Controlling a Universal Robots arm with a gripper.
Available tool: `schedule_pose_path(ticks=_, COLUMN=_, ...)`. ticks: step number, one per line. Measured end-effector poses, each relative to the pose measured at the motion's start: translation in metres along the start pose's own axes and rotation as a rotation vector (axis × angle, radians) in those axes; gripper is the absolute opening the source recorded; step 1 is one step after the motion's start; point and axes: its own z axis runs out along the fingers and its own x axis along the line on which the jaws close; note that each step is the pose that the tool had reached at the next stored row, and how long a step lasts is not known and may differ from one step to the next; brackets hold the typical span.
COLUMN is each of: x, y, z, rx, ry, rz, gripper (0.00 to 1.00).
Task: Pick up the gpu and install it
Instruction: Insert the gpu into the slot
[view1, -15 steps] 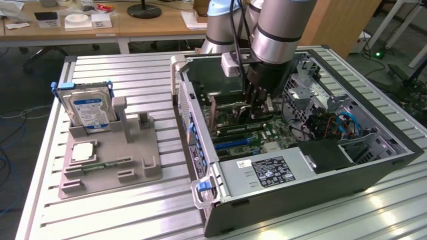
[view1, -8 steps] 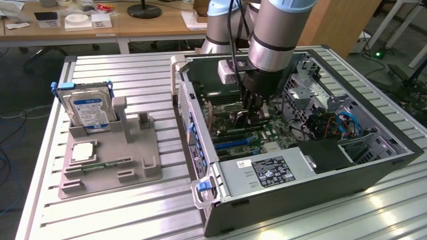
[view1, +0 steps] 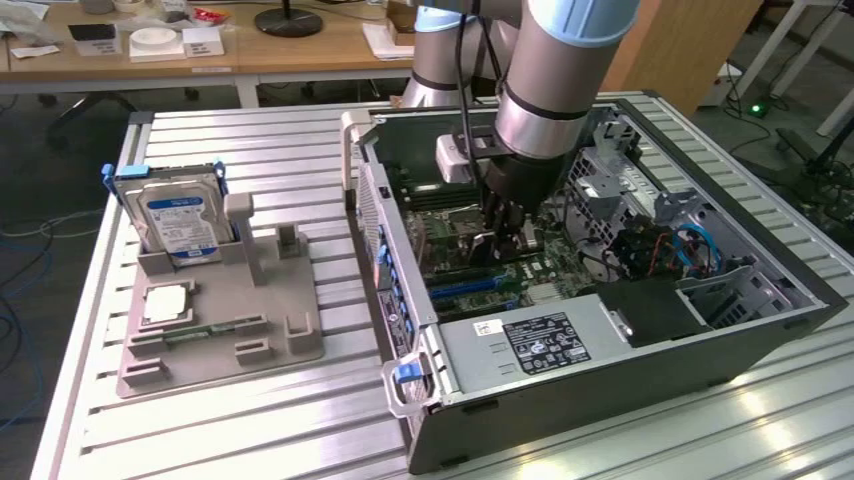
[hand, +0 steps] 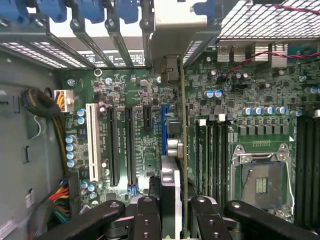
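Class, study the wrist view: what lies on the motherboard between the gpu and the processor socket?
The wrist view shows a row of black memory slots running side by side between the gpu and the processor socket.

Open case (view1: 601, 400), centre of the exterior view, open side up. Arm (view1: 554, 90) and gpu (hand: 172, 180) fill the middle of the opening. Power supply (view1: 534, 345) bounds it at lower centre and drive cage (view1: 727, 285) at right. Cables (hand: 42, 102) lie beside the slots (hand: 120, 145). Tray (view1: 227, 300) blocks the tabletop (view1: 254, 430) at left, with a bare strip at lower left.
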Motion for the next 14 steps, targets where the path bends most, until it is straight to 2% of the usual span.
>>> schedule_pose_path(ticks=7, x=0.002, y=0.0006, z=0.0096, rx=-0.0057, ry=0.0002, rz=0.000, gripper=0.28)
schedule_pose_path(ticks=12, x=0.003, y=0.0019, z=0.0158, rx=-0.0121, ry=0.0007, rz=0.000, gripper=0.28)
schedule_pose_path(ticks=14, x=0.003, y=0.0022, z=0.0191, rx=-0.0126, ry=0.0007, rz=0.001, gripper=0.28)
